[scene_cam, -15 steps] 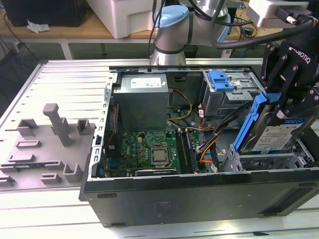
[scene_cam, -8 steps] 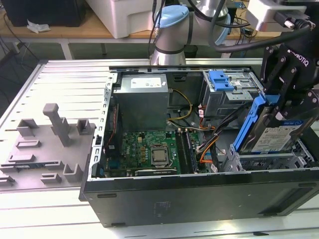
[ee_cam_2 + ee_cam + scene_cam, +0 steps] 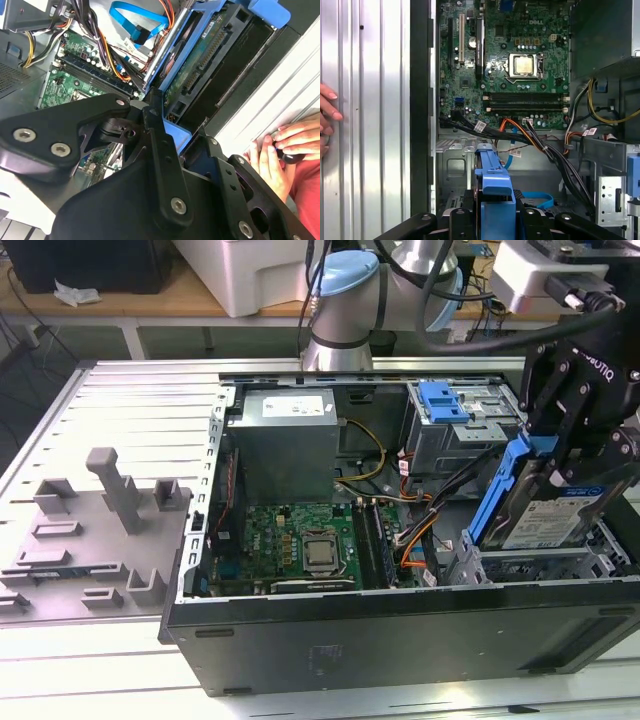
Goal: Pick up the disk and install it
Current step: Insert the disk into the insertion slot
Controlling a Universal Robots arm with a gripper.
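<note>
claw (image 3: 545, 445) clamped on disk (image 3: 558, 516) | disk tilted above drive cage (image 3: 530, 566) | cables (image 3: 440, 508) beside | hand (image 3: 280, 150) outside case (image 3: 400, 640)

Count: one disk (image 3: 552, 522), one gripper (image 3: 562, 462), one computer case (image 3: 400, 632), one motherboard (image 3: 298, 532), one power supply (image 3: 285, 440), two blue brackets (image 3: 445, 400).

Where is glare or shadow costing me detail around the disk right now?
Exterior view: the table is washed out along its near edge, the disk is evenly lit. First wrist view: glare streaks the ribbed table; the motherboard is evenly lit. Second wrist view: white blow-out behind the cables, deep shadow beside the disk.
</note>
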